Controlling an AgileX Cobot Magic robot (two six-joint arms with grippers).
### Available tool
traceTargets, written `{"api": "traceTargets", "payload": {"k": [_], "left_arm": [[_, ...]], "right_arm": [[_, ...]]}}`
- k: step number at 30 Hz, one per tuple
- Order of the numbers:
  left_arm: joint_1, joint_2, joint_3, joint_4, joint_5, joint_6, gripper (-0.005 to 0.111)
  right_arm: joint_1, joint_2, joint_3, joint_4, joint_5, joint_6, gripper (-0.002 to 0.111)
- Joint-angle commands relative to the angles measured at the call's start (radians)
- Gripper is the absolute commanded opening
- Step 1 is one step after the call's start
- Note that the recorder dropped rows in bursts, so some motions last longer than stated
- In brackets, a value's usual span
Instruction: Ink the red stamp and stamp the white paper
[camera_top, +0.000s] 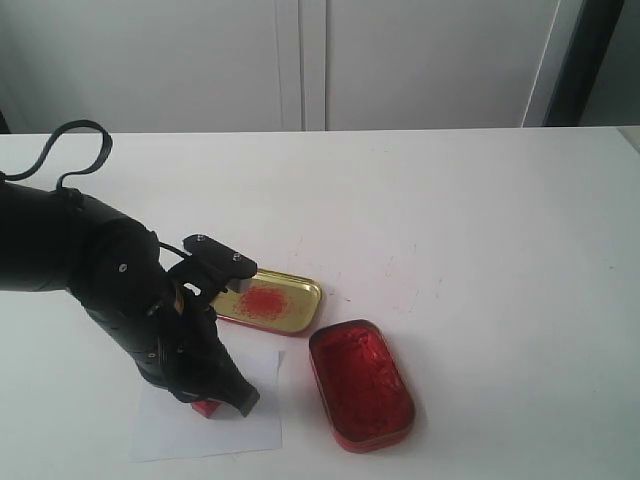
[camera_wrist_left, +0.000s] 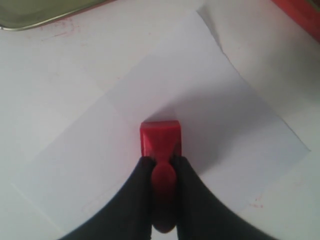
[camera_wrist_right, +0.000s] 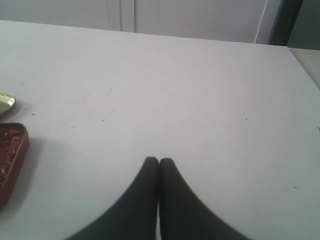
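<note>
— Red stamp (camera_wrist_left: 160, 137): how was it held?
— Left gripper (camera_wrist_left: 162, 162) fingers (camera_wrist_left: 142, 175) were clamped on the knobbed handle, block base down at the white paper (camera_wrist_left: 200, 100), well inside its edges. Full contact could not be confirmed.
— Likeliest fault?
— Narrow pinch on a small handle. An uneven push would probably rock the block and give half a print. Sideways drift on lift-off would smear it.
— And the sheet?
— Loose on the table (camera_top: 450, 200), nothing pinning it. Wet ink could cling and drag it up or skew it. Right gripper (camera_wrist_right: 159, 161) hung well apart, fingers together, empty.
— Surroundings?
— Ink tin (camera_top: 362, 385) and gold lid (camera_top: 270, 302) lay just beside the paper; a wide swing might clip them.
</note>
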Motion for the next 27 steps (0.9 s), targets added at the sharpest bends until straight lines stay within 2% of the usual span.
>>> {"api": "traceTargets", "payload": {"k": [1, 17, 27], "left_arm": [[0.001, 0.09, 0.037, -0.003, 0.001, -0.006, 0.0], [0.001, 0.088, 0.037, -0.056, 0.003, -0.008, 0.0], [0.001, -0.022, 0.037, -0.056, 0.01, -0.008, 0.0]], "right_arm": [[-0.005, -0.005, 0.004, -0.003, -0.017, 0.004, 0.0], [-0.005, -0.005, 0.004, -0.003, -0.017, 0.004, 0.0], [-0.005, -0.005, 0.004, -0.003, -0.017, 0.004, 0.0]]}}
